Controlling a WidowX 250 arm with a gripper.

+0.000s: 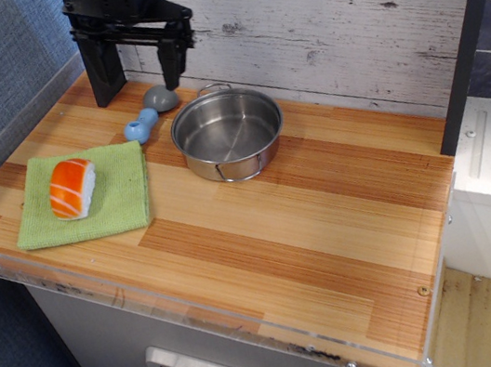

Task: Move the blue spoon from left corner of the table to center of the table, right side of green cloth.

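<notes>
The blue spoon lies on the wooden table at the back left, its light-blue handle pointing toward the green cloth and its grey bowl toward the wall. It rests between the cloth's far corner and the steel pot. My gripper hangs open above the back of the table, just behind and above the spoon's bowl, holding nothing. The cloth lies flat at the front left.
An orange-and-white sushi toy sits on the cloth. A steel pot stands right of the spoon. A grey plank wall runs behind, and a dark post stands at the back right.
</notes>
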